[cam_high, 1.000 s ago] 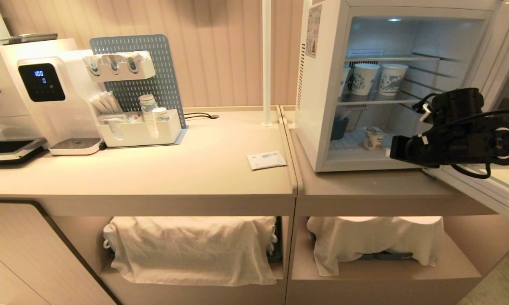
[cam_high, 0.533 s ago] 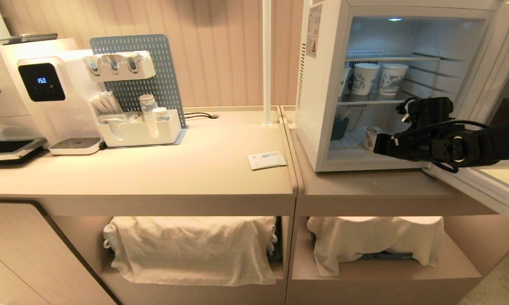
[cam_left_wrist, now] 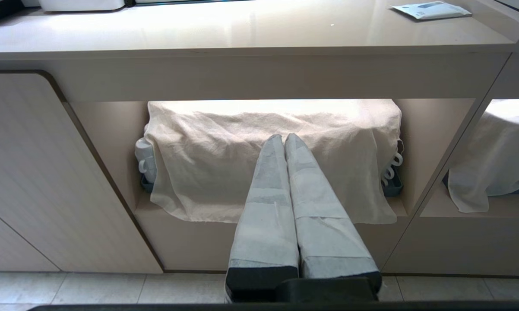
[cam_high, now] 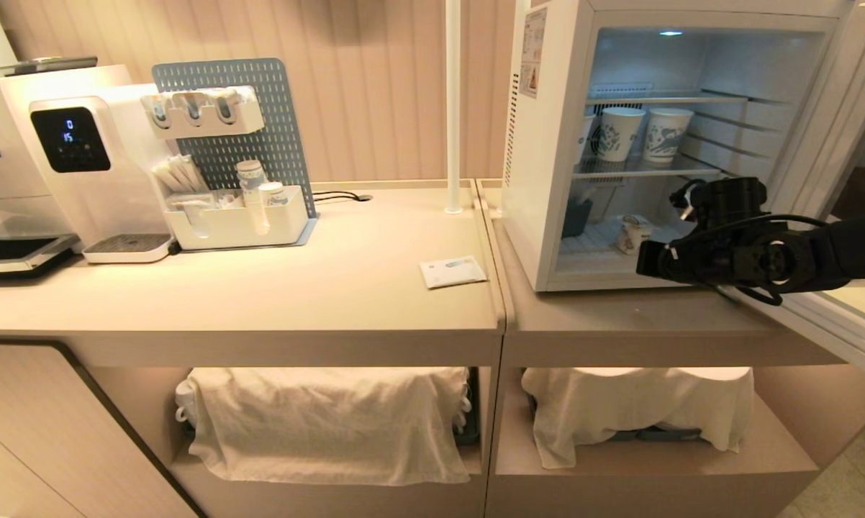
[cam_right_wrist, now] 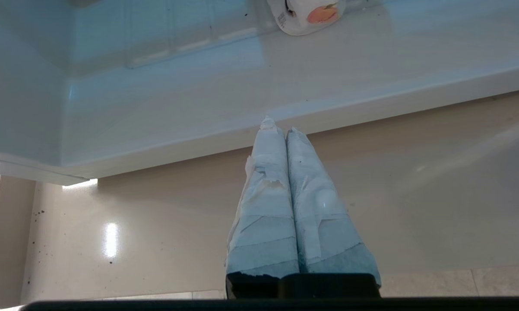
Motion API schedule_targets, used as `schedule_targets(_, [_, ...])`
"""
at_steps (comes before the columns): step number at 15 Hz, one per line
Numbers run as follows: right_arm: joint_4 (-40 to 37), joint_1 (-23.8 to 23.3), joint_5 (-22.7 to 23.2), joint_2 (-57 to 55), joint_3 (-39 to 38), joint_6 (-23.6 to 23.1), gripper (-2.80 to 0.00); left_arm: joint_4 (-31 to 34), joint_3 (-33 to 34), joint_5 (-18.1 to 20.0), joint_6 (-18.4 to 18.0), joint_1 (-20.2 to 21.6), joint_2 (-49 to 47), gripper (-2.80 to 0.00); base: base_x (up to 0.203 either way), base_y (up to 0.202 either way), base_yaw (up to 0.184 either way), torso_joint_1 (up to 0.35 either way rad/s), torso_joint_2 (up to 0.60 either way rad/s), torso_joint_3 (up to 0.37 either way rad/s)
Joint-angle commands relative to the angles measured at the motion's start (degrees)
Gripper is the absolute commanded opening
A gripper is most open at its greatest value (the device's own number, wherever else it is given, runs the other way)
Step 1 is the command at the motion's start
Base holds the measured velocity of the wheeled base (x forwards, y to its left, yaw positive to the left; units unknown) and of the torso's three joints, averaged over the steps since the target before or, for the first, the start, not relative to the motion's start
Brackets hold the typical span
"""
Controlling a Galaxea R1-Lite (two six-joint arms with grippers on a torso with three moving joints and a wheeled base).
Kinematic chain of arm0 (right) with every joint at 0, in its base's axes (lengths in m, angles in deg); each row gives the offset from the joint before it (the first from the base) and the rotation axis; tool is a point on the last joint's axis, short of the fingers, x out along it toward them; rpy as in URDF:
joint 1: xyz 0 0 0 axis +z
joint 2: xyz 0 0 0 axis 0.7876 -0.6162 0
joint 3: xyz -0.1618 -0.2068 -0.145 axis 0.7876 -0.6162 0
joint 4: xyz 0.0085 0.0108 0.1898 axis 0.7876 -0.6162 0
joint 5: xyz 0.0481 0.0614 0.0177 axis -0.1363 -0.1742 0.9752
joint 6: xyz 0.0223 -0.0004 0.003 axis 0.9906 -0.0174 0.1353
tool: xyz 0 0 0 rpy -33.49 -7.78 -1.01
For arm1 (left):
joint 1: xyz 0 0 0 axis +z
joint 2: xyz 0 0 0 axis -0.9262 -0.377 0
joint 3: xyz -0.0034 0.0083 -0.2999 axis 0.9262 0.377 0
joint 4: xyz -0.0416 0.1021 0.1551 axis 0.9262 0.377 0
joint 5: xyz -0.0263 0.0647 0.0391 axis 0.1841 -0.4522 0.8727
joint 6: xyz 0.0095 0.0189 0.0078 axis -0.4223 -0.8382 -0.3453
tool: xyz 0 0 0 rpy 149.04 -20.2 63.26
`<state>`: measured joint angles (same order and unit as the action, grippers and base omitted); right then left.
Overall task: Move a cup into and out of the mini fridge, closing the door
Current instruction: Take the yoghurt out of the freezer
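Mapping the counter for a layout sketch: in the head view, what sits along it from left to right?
Water dispenser → organizer caddy → white pole → paper packet → mini fridge → right gripper.

You have the mini fridge [cam_high: 548,144] on the right-hand counter [cam_high: 619,316], its door [cam_high: 828,180] swung open to the right. On its floor, toward the far side, stands the cup [cam_high: 632,234], upright. Two paper cups [cam_high: 645,133] stand side by side on the wire shelf [cam_high: 641,173] above it. Your right gripper [cam_high: 648,260] sits at the fridge's near lip, right of the cup and nearer to you. On the left-hand counter [cam_high: 296,288] a packet [cam_high: 453,272] lies near the fridge's left wall; a rack [cam_high: 231,208] stands far left, with a dispenser [cam_high: 80,158] further left. Cloths [cam_high: 324,417] hang over the shelves below. Your left gripper [cam_left_wrist: 284,140] points at the left one.
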<state>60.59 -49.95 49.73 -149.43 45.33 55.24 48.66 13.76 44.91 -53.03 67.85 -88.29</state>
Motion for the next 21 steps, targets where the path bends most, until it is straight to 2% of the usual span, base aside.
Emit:
schedule_targets(1, [0.01, 0.01, -0.09, 0.38, -0.36, 0.11, -2.80, -0.02, 0.00, 0.00, -0.03, 0.00, 0.00, -2.80, 0.000, 0.000, 0.000, 0.000, 0.00, 0.000])
schedule_targets(7, [-0.53, -0.71, -0.58, 0.54, 2.86, -0.45, -2.80, -0.02, 0.00, 0.00, 0.00, 0.00, -0.01, -2.80, 0.000, 0.000, 0.000, 0.000, 0.00, 0.000])
schedule_targets(13, [-2.79, -4.38, -0.57, 0.93, 8.73, -5.52, -2.80, -0.02, 0.00, 0.00, -0.04, 0.00, -0.08, -2.80, 0.000, 0.000, 0.000, 0.000, 0.00, 0.000])
schedule_targets(16, [-4.36, -6.46, -0.70, -0.27, 11.45, -9.47, -2.80, -0.02, 0.00, 0.00, 0.03, 0.00, -0.09, -2.80, 0.000, 0.000, 0.000, 0.000, 0.00, 0.000])
schedule_targets(21, [-4.13, -6.76, -0.70, -3.76, 14.65, -9.51, -2.80, -0.02, 0.00, 0.00, 0.05, 0.00, -0.09, -2.80, 0.000, 0.000, 0.000, 0.000, 0.00, 0.000])
